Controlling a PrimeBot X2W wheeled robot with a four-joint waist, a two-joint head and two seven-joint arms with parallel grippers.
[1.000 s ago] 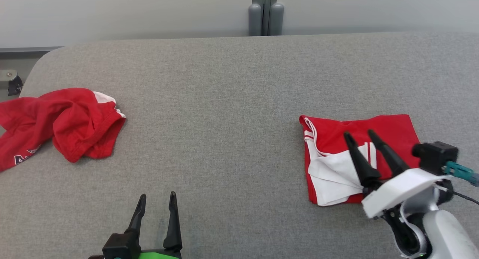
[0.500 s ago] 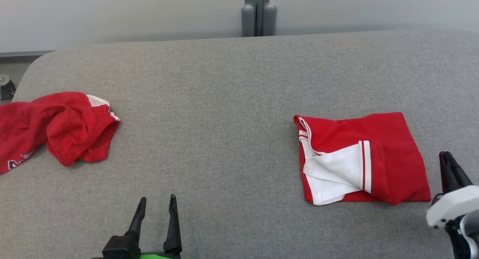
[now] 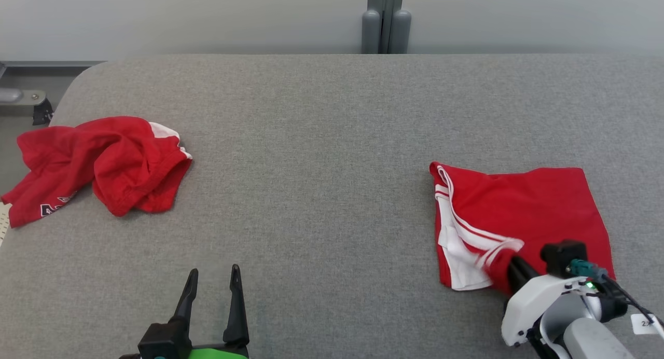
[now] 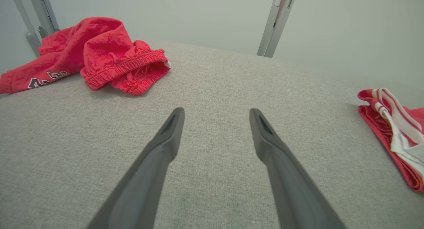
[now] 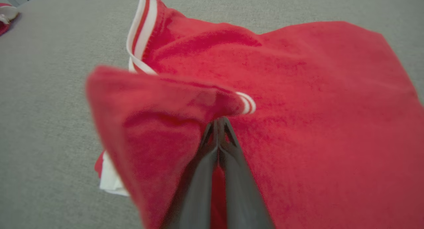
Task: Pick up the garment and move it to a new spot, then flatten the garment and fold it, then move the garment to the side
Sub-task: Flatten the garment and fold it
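Where right hand pinches — garment red, white-striped | fold seemingly raised

On the table, the crumpled garment lies at the head view's left, near the table's edge. The folded garment lies at the right, well apart. The left gripper sits bottom left of centre. The right gripper meets the folded garment's near edge. A post stands behind, top centre.
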